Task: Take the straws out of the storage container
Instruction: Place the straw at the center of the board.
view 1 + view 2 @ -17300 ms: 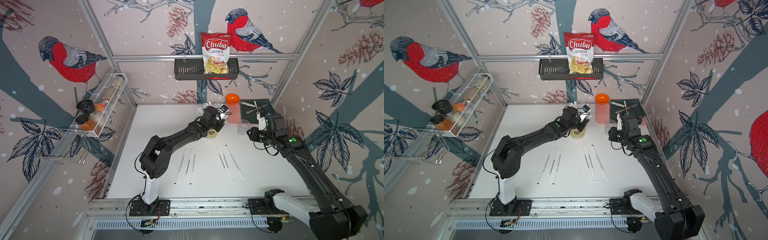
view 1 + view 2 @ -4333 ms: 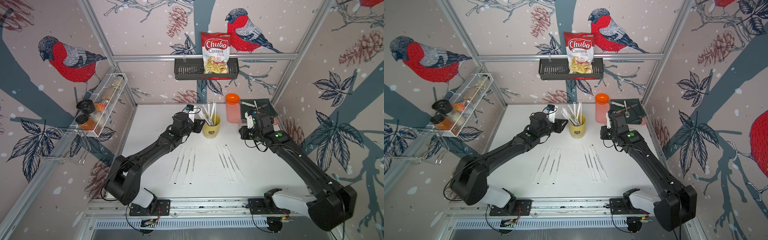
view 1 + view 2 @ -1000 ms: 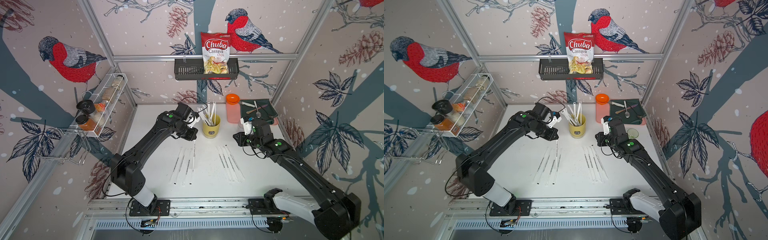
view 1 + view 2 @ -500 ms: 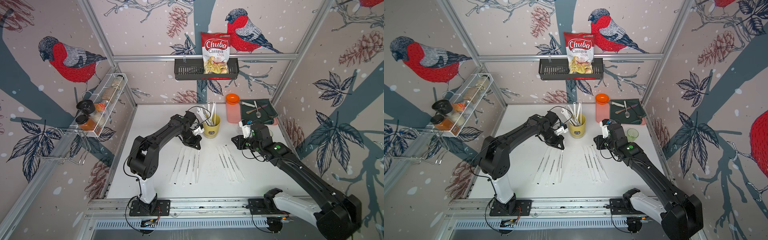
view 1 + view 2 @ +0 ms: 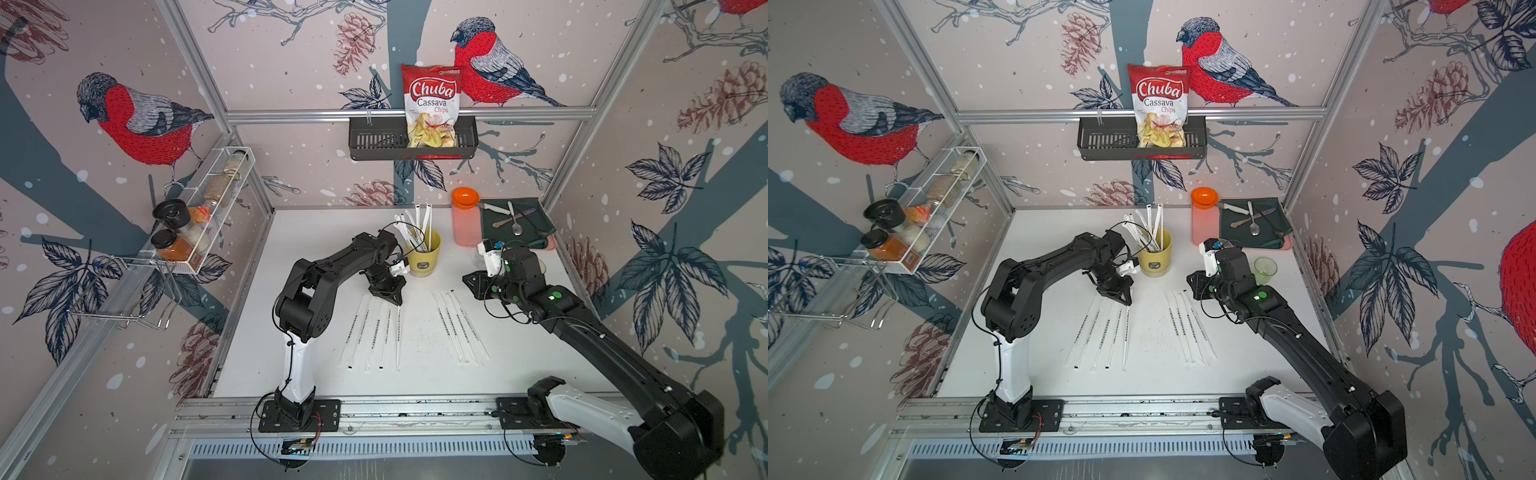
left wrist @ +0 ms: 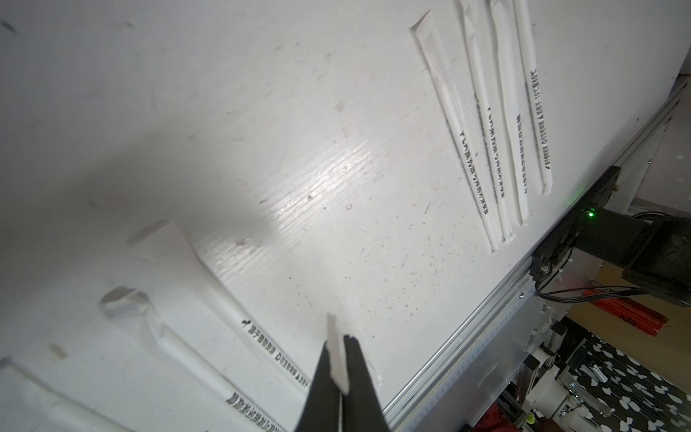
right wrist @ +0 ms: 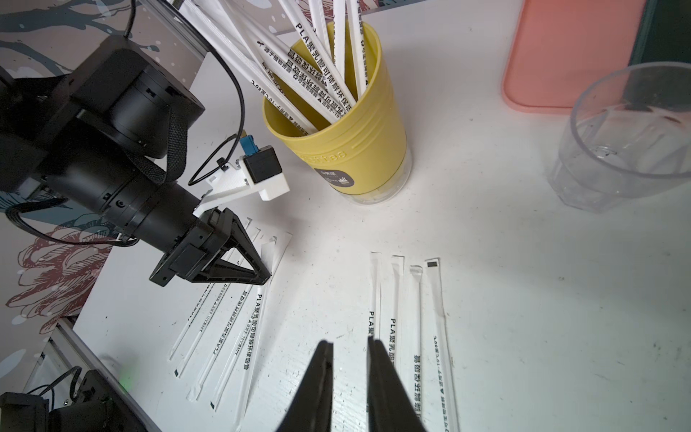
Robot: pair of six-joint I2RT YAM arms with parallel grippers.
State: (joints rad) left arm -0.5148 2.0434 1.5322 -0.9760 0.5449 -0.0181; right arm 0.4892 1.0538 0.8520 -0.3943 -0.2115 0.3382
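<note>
The left gripper (image 6: 339,345) was clamped on the end of one wrapped straw (image 6: 336,361) low over the tabletop (image 5: 415,382), beside four straws (image 5: 368,330) lying in a row left of centre. The right gripper (image 7: 349,346), jaws slightly apart and holding nothing, hovered above four more straws (image 5: 457,328) right of centre. The yellow storage container (image 5: 424,259), toward the back edge, held a bundle of straws upright, with a clear glass (image 7: 628,138) nearby.

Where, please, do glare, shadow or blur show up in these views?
Left wrist: a glare patch on the table, a broad shadow beside it, and the nearest straws slightly soft. Right wrist: storage container and its print in focus, evenly lit. Top views: evenly lit, sharp.
</note>
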